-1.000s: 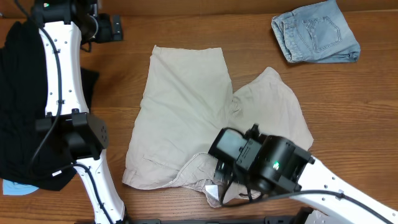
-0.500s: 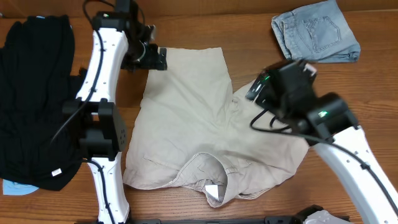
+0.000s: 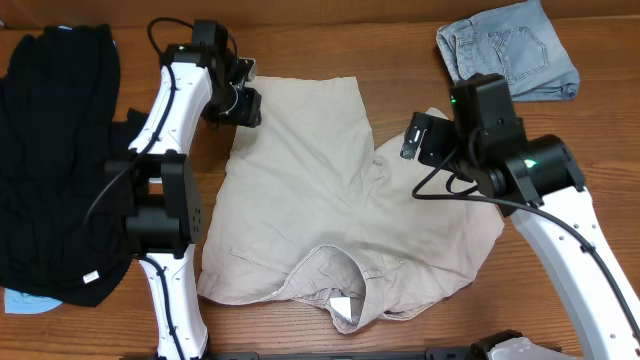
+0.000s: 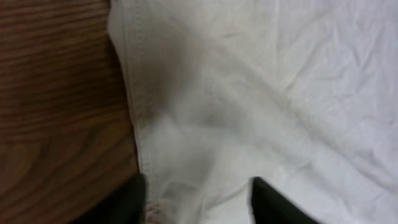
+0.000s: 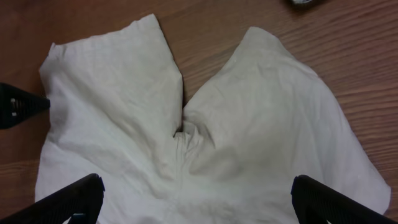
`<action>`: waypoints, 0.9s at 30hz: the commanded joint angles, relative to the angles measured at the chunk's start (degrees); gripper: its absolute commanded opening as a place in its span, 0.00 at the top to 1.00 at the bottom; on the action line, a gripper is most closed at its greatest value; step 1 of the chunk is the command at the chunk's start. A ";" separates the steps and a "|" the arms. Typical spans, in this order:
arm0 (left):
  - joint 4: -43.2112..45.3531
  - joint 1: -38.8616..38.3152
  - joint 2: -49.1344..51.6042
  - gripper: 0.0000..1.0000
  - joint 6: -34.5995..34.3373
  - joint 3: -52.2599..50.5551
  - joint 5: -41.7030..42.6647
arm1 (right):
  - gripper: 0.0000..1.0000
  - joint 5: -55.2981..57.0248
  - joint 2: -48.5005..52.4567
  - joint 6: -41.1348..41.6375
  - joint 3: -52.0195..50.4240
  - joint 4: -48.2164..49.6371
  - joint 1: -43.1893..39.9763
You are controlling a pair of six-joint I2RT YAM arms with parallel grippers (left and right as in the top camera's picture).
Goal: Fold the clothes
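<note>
Matt, creased cloth shorts [image 3: 320, 210] (stitched hems) lie on a smooth, grained wooden table [image 3: 300, 45].

On the table [image 3: 300, 50], shorts [image 3: 330, 200] lie between a garment heap [image 3: 50, 170], left, and jeans [image 3: 508, 52], right.

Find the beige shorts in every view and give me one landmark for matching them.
Overhead: the shorts lie spread across the picture's middle.
Left wrist: the shorts fill the centre and right, with the table at left.
Right wrist: the shorts fill most of the frame, both legs pointing up.
Shared landmark: the stitched side edge against bare wood.
</note>
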 commanded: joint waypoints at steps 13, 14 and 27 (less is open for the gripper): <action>13.11 -0.22 0.20 0.38 0.50 -8.39 -2.67 | 0.00 -0.70 4.13 -1.49 0.17 0.42 -0.22; 13.60 -0.26 0.20 0.39 0.33 -8.74 -2.67 | 0.00 -0.70 4.15 -1.46 0.17 0.46 -0.22; 13.75 -0.37 2.21 0.96 -2.62 -9.73 -2.67 | 0.00 -0.72 4.35 -1.46 0.17 0.52 -0.22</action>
